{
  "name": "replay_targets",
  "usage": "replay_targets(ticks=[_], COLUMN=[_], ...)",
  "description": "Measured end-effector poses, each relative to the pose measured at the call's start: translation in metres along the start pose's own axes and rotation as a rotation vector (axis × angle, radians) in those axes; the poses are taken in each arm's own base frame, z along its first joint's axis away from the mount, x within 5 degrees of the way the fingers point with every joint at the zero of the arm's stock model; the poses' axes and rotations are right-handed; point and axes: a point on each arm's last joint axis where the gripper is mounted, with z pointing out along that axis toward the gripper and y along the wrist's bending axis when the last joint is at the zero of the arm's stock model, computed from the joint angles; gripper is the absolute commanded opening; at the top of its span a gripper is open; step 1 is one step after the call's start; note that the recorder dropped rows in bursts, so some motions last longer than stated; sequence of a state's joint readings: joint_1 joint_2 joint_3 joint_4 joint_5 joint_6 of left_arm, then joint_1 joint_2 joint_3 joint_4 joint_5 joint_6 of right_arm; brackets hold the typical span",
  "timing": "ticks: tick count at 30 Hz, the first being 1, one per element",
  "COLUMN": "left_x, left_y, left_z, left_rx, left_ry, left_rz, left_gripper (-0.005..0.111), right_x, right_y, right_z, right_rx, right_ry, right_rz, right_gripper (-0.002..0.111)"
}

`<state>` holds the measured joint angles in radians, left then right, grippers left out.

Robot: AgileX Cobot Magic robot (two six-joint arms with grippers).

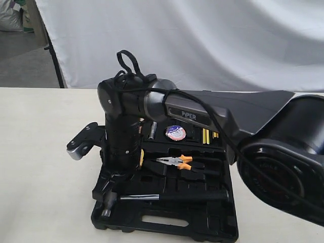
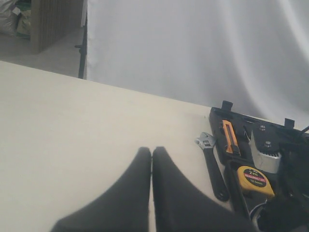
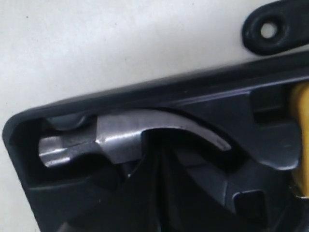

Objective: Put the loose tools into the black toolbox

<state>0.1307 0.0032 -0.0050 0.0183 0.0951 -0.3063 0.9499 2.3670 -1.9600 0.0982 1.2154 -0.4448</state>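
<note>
**Exterior view.** The large black moulded plastic toolbox (image 1: 212,225) lies open on the pale table (image 1: 40,192), so its recesses face up to receive the tools. The claw hammer with steel head and black handle (image 1: 177,196) already lies in the long recess of the near half, beside the oblong handle slot. The right arm (image 1: 126,109) reaches across and points down at the head end of the hammer. Its tip is hidden behind the wrist here. The small round tape roll (image 1: 175,132) appears to sit in the far half. The orange-handled pliers (image 1: 177,162) lie in the middle.

**Left wrist view.** The left gripper (image 2: 152,153) hangs over bare table, well apart from the case. Its fingers are pressed together and hold nothing. I judge that it waits there to be out of the way. The black-handled steel adjustable wrench (image 2: 211,162) lies on the table just beside the case wall, not yet inside. A yellow tape measure (image 2: 254,180) sits in the case.

**Right wrist view.** The steel head fills its shaped recess in the corner of the case. The right gripper (image 3: 157,193) is closed over the neck of the hammer. Nothing shows between its dark fingers, so it probably does not grip the hammer. The wrench seems to be the tool to fetch next.
</note>
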Motion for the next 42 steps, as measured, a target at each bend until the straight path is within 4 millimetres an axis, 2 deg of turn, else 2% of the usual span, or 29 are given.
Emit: replay_targets(ticks=[6, 11, 13, 17, 19, 21, 25, 30, 31, 42], left_x=[0.000, 0.000, 0.000, 0.000, 0.000, 0.000, 0.000, 0.000, 0.000, 0.000], left_y=[0.000, 0.000, 0.000, 0.000, 0.000, 0.000, 0.000, 0.000, 0.000, 0.000], left_z=[0.000, 0.000, 0.000, 0.000, 0.000, 0.000, 0.000, 0.000, 0.000, 0.000], left_rx=[0.000, 0.000, 0.000, 0.000, 0.000, 0.000, 0.000, 0.000, 0.000, 0.000], left_ry=[0.000, 0.000, 0.000, 0.000, 0.000, 0.000, 0.000, 0.000, 0.000, 0.000], left_rz=[0.000, 0.000, 0.000, 0.000, 0.000, 0.000, 0.000, 0.000, 0.000, 0.000], left_gripper=[0.001, 0.001, 0.001, 0.001, 0.001, 0.001, 0.001, 0.001, 0.001, 0.001], right_x=[0.008, 0.015, 0.016, 0.018, 0.019, 0.019, 0.026, 0.049, 0.052, 0.059], right_y=[-0.002, -0.005, -0.005, 0.000, 0.003, 0.004, 0.007, 0.013, 0.013, 0.016], right_z=[0.001, -0.008, -0.018, -0.058, -0.070, -0.073, -0.057, -0.010, -0.006, -0.006], right_rx=[0.040, 0.117, 0.139, 0.170, 0.168, 0.157, 0.123, 0.070, 0.073, 0.095], right_ry=[0.029, 0.063, 0.055, -0.025, -0.057, -0.069, -0.016, 0.119, 0.120, 0.076], right_rz=[0.022, 0.059, 0.070, 0.084, 0.091, 0.098, 0.106, 0.117, 0.118, 0.145], right_gripper=[0.000, 0.000, 0.000, 0.000, 0.000, 0.000, 0.000, 0.000, 0.000, 0.000])
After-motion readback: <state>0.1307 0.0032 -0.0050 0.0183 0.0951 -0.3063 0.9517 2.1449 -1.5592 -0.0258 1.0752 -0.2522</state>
